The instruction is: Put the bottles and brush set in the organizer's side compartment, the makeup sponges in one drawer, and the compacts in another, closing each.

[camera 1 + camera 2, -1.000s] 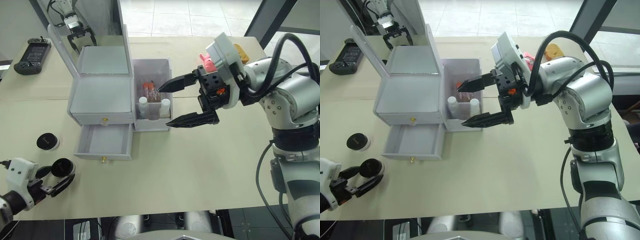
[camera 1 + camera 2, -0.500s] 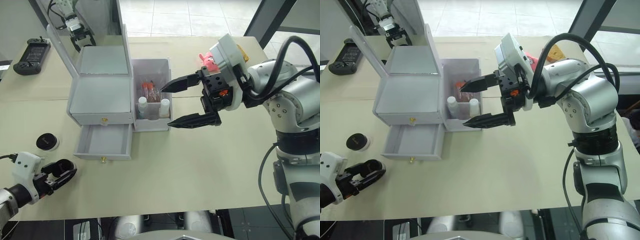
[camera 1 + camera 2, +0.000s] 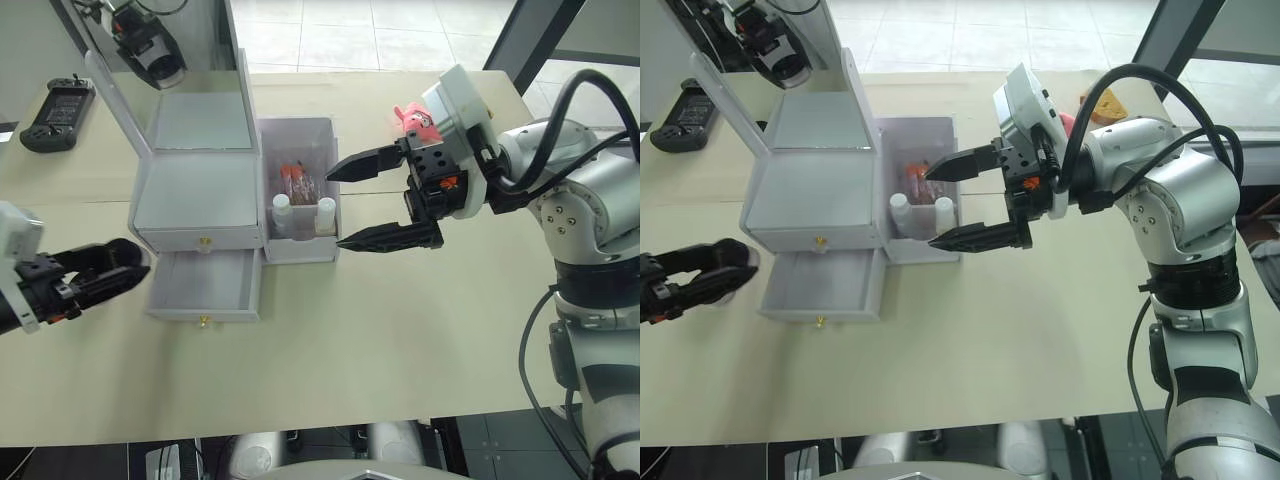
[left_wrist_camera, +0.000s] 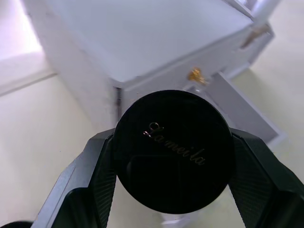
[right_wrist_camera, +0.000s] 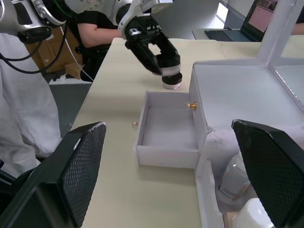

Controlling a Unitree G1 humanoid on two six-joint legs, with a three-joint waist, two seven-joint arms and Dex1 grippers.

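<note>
My left gripper (image 3: 126, 263) is shut on a black-lidded compact (image 4: 173, 152), held above the table just left of the organizer (image 3: 195, 190). The organizer's lower drawer (image 3: 206, 284) is pulled out and empty. Its upper drawer (image 3: 203, 240) is shut. The side compartment (image 3: 300, 131) holds the two white-capped bottles (image 3: 283, 204) and the brush set (image 3: 297, 178). My right gripper (image 3: 336, 208) hangs open beside that bin with nothing in it. The makeup sponges are out of view.
The mirror lid (image 3: 110, 95) stands open at the organizer's back left. A pink plush toy (image 3: 414, 119) lies behind my right wrist. A black device (image 3: 55, 100) rests at the far left. A person sits beyond the table's left edge (image 5: 28, 109).
My left gripper has risen from the table's front left with the compact and moved towards the organizer's left side. The right gripper has barely moved.
</note>
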